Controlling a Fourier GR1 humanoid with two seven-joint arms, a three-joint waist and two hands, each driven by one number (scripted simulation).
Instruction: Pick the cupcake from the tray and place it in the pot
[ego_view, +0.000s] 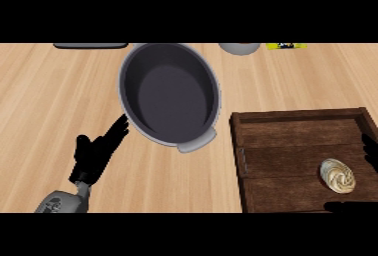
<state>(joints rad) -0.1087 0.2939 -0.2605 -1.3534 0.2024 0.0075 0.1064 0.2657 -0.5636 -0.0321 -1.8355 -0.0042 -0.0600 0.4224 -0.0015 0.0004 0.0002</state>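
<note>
The cupcake (337, 175), pale with a swirled top, sits in the dark wooden tray (295, 130) at the lower right. A grey oval pot (169, 93) with a dark inside stands on the counter at the upper middle, left of the tray. My left hand (96, 152) rests open at the lower left, fingers straight and pointing up toward the pot's lower left rim. Of my right hand (370, 150) only dark finger parts show at the right edge, around the cupcake without visibly touching it; most of it lies out of view.
A dark flat object (90, 45) lies at the top left edge. A grey round item (239, 48) and a yellow-green packet (286, 45) sit at the top right. Bare wooden counter spreads left of the pot.
</note>
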